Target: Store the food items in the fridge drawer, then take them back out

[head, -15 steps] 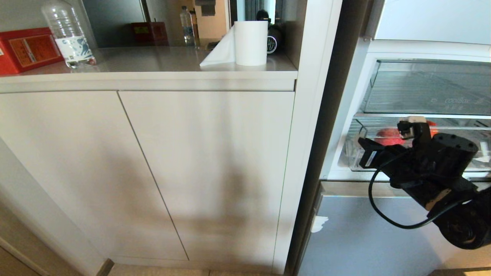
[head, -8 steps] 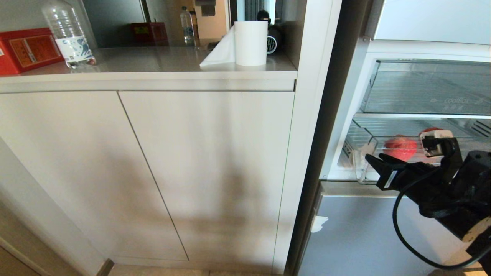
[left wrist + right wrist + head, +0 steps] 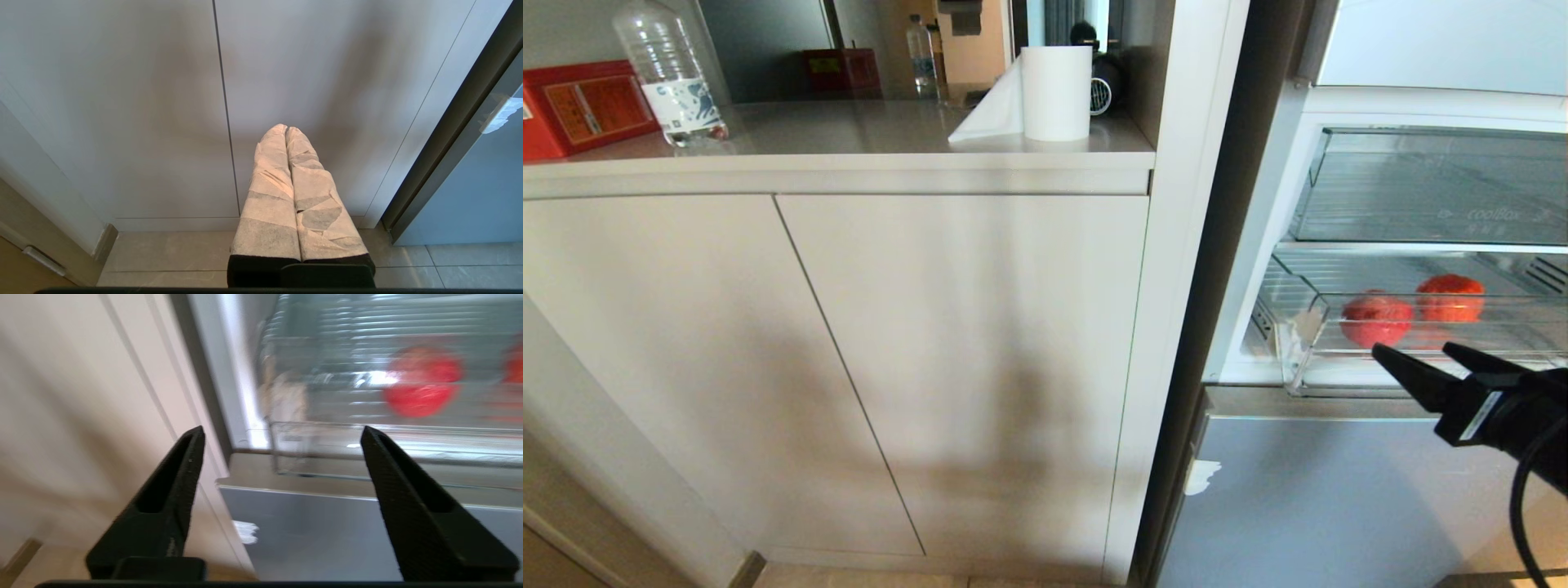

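Note:
Two round red-orange food items (image 3: 1376, 318) (image 3: 1450, 298) lie side by side in the clear fridge drawer (image 3: 1305, 347), which stands pulled out of the open fridge. My right gripper (image 3: 1413, 351) hangs just in front of the drawer's front lip, open and empty. In the right wrist view its black fingers (image 3: 179, 486) spread wide around the drawer's front corner (image 3: 294, 437), with one food item (image 3: 421, 381) beyond. My left gripper (image 3: 286, 128) is parked low facing the cabinet doors, shut, its fingers wrapped in pale tape.
Above the drawer sits a clear bin with faint lettering (image 3: 1437, 188). Below it is the pale-blue fridge door panel (image 3: 1307, 506). To the left are white cabinet doors (image 3: 931, 351) under a counter with a paper roll (image 3: 1056, 91), a water bottle (image 3: 670, 73) and a red box (image 3: 580, 102).
The drawer with both food items has slid out a little. My right gripper has opened and drawn back and slightly up from the drawer to in front of its front lip.

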